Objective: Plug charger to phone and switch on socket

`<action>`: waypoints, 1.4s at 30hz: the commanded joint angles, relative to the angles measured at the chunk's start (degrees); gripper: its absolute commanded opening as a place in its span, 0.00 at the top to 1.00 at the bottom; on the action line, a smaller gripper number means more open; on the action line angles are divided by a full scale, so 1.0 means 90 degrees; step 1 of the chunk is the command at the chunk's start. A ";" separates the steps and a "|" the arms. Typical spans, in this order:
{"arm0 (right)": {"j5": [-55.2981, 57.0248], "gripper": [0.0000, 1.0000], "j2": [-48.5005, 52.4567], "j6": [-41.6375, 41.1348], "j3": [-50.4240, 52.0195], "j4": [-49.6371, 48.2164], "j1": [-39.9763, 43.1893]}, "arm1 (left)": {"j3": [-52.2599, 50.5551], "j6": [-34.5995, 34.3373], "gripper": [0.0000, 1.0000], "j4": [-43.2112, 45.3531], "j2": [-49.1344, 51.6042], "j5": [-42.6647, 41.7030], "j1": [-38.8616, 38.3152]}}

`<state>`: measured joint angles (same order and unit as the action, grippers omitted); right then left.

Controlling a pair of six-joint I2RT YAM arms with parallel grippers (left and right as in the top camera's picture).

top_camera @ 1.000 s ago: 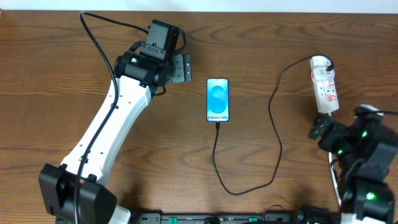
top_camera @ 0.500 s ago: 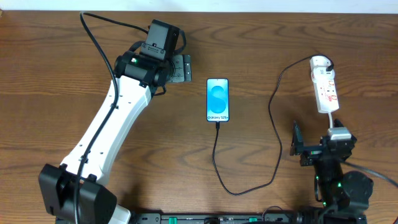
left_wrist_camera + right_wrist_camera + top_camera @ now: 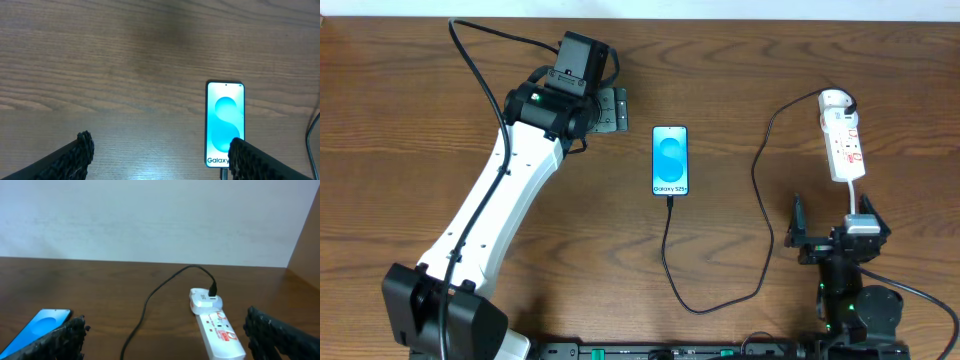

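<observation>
The socket (image 3: 844, 140) lies at the right of the tabletop (image 3: 770, 50), long axis running straight away from the right end effector (image 3: 835, 225), which gapes empty just short of it, far nearer than the left end effector (image 3: 162, 157), likewise spread beside the phone (image 3: 670, 160), the charger (image 3: 757, 170) seemingly attached.

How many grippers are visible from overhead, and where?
2. The left gripper is left of the phone; the right gripper is below the socket in the picture. None seems hidden.
</observation>
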<state>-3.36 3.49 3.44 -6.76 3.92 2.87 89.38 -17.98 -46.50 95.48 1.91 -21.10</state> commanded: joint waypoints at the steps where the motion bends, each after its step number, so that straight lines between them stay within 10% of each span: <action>1: 0.0316 0.01 -0.0240 -0.0257 0.0296 -0.0148 -0.0153 | 0.0034 0.0039 0.12 -0.0022 0.0036 0.0126 -0.0002; 42: 0.0855 0.01 -0.0355 -0.0330 0.0719 0.0005 -0.0658 | 0.0034 0.0039 0.12 -0.0022 0.0036 0.0126 -0.0002</action>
<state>3.49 0.69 0.45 -0.43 3.79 -2.39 89.38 -17.98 -46.50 95.48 1.91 -21.10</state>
